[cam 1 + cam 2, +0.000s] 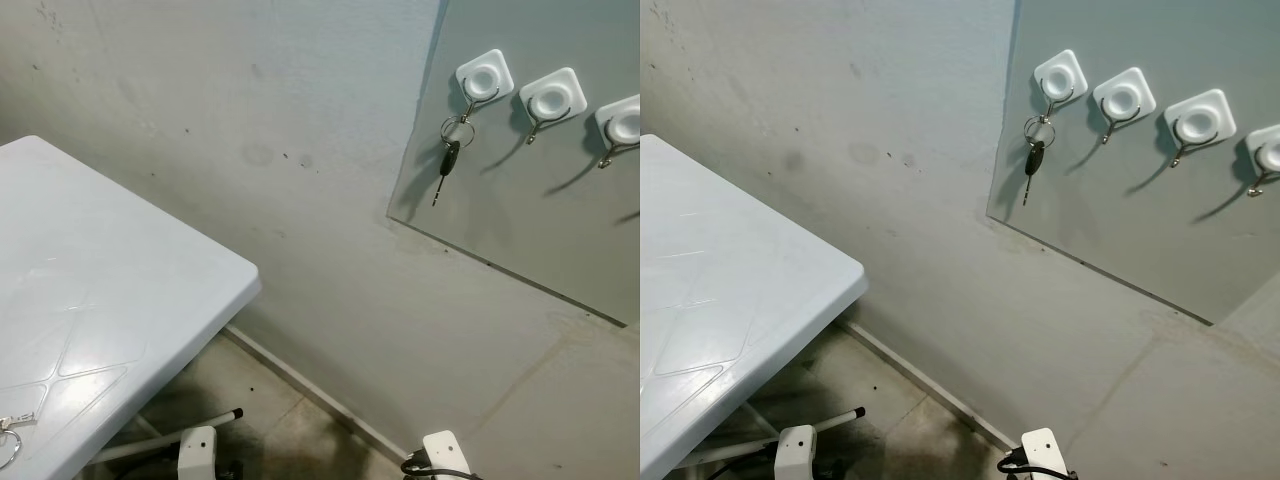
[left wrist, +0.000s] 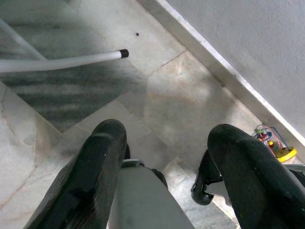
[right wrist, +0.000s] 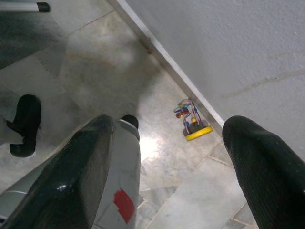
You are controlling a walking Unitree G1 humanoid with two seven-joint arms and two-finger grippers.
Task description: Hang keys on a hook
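Keys (image 1: 450, 150) hanging on hook (image 1: 483, 84), wall panel (image 1: 540, 230)

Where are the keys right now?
The keys hang from the leftmost hook on the grey wall panel, up and right of the white table.

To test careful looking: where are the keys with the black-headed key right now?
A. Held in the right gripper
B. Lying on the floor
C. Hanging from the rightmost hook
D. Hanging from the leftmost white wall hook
D: the keys dangle by their ring from the leftmost white wall hook; the neighbouring hooks are bare.
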